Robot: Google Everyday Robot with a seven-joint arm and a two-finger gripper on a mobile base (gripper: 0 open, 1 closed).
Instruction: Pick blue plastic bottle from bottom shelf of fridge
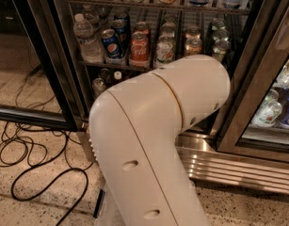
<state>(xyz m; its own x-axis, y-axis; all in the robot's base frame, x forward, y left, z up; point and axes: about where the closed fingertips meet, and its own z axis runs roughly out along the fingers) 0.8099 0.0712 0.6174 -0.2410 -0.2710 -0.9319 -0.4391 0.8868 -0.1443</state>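
Note:
The fridge (64, 69) stands open in front of me, with wire racks and a ribbed steel base (238, 166). My large white arm (153, 131) rises from the lower middle and bends toward the fridge, covering most of the bottom shelf (104, 79). Only a few small bottle tops show there, one with a white cap (117, 75) and a dark neck; I cannot tell whether it is the blue plastic bottle. My gripper is hidden behind the arm's elbow, out of view.
The rack above holds a clear water bottle (87, 39), a Pepsi can (111, 44), a Coca-Cola can (139, 48) and several other cans. The open glass door (36, 79) stands at left. Black cables (26, 159) lie on the speckled floor. A second cooler (276, 107) is at right.

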